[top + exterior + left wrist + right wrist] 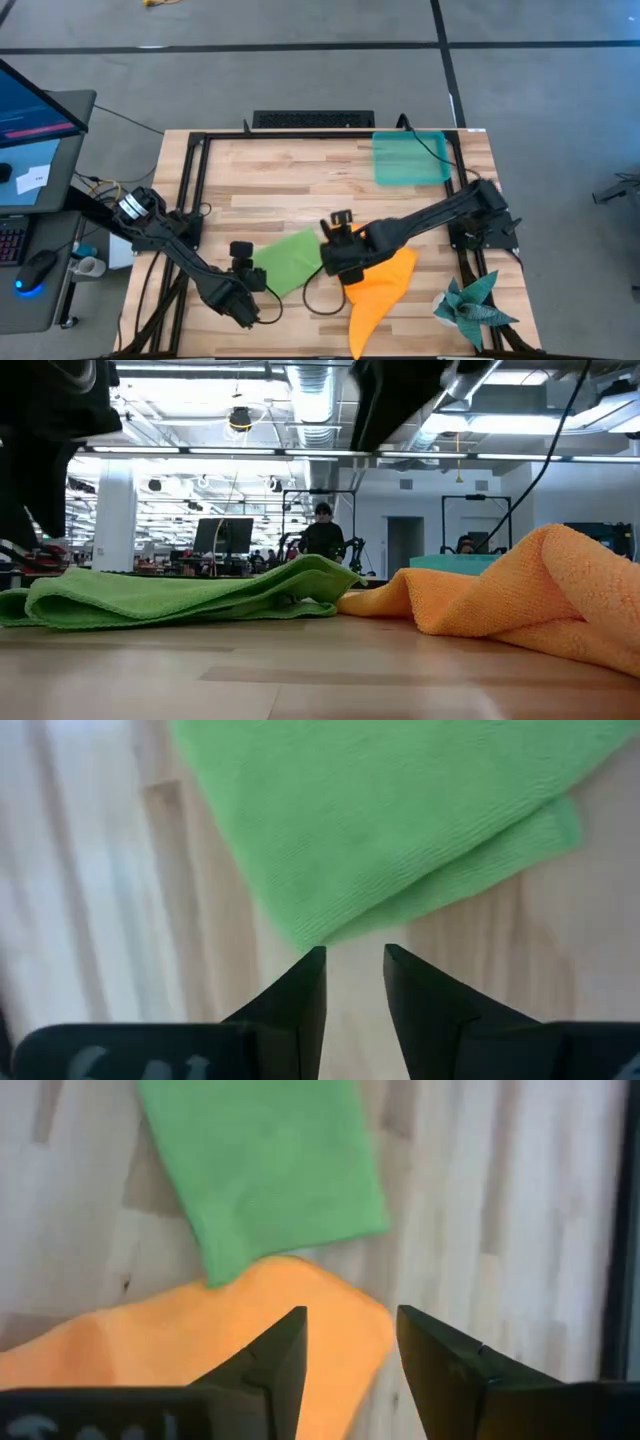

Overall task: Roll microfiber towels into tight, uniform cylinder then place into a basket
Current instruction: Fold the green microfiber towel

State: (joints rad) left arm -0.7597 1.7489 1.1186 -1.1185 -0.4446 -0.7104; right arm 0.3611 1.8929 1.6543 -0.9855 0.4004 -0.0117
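Observation:
The lime green towel (287, 262) lies folded flat on the wooden table, two layers showing at its edge (470, 885). The orange towel (378, 290) lies crumpled to its right, and one end touches the green towel (340, 600). The teal basket (408, 158) stands at the far right, with nothing seen in it. My left gripper (355, 958) hovers open over bare wood just off a corner of the green towel (300, 935). My right gripper (350, 1325) hangs open above the orange towel's edge (330, 1295), raised off the table.
A dark teal spiky plant stands at the near right corner. Black frame rails (190, 190) run along the table's sides. Bare wood lies between the towels and the basket. A desk with a monitor (35, 110) stands left of the table, and people are in the room behind.

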